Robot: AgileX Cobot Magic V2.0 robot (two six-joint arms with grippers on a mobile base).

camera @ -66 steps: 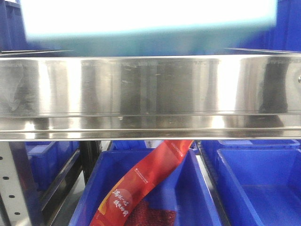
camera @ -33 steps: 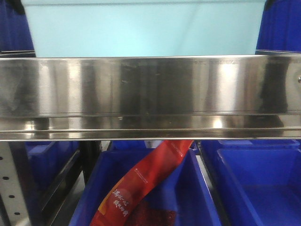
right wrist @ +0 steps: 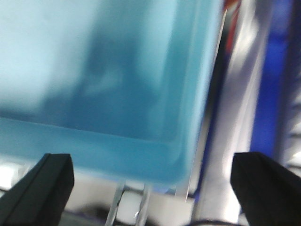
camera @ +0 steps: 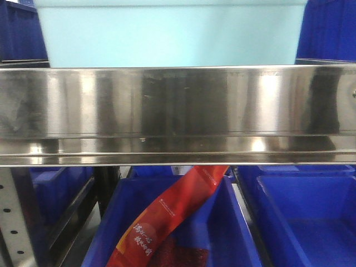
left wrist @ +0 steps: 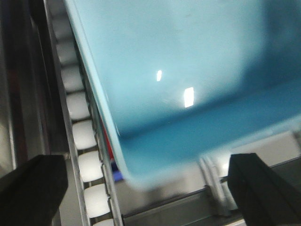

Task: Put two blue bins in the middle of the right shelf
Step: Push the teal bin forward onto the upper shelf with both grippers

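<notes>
One light blue bin (camera: pixel 169 36) sits above your steel shelf rail (camera: pixel 178 114), dark blue bins on either side of it.
Your left gripper (left wrist: pixel 146 188) has its jaws spread wide, dark fingertips (left wrist: pixel 30 186) at both lower corners, the bin's corner between them but not clamped; white rollers (left wrist: pixel 84 136) run left of the bin. Your right gripper (right wrist: pixel 150 183) is spread wide too, the bin's edge between its tips, no contact visible. Below the rail, a red packet (camera: pixel 167 214) leans in a dark blue bin (camera: pixel 233 222), another blue bin (camera: pixel 306 217) just right of it.
</notes>
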